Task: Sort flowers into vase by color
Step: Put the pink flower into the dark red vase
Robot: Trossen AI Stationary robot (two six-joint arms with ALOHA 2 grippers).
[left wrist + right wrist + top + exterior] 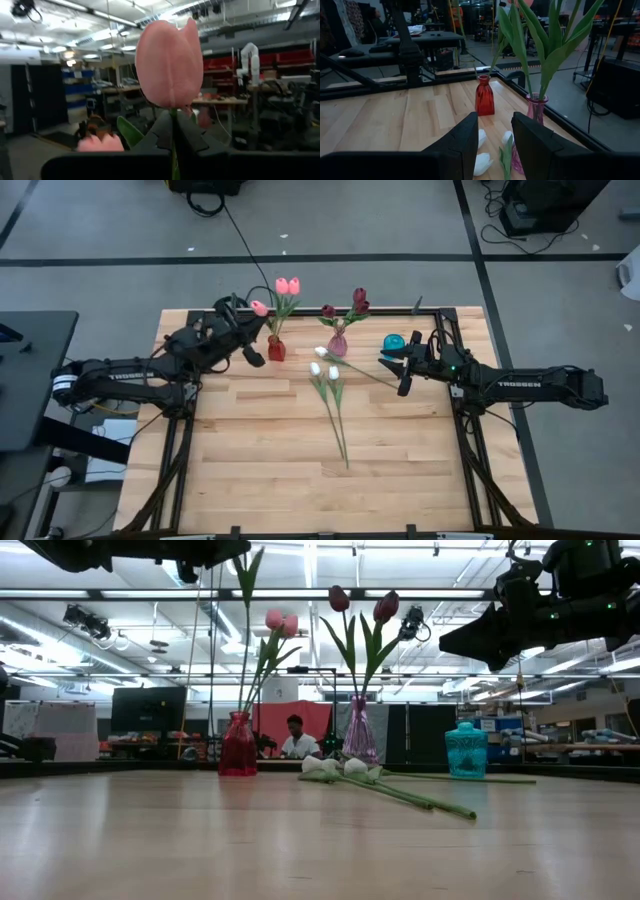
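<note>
Left gripper point(252, 330) clamps a pink tulip point(259, 308), stem seemingly upright, in the red vase point(276, 348). Right gripper point(395, 365) hovers open, empty.

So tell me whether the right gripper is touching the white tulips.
Apart. The right wrist view shows the right gripper open above the white tulips, which lie on the table below its fingers.

Pink tulips point(287, 285) in red vase point(276, 348), dark red tulips point(358, 300) in pink vase point(338, 343), white tulips point(324, 370), teal vase point(394, 342)
</note>
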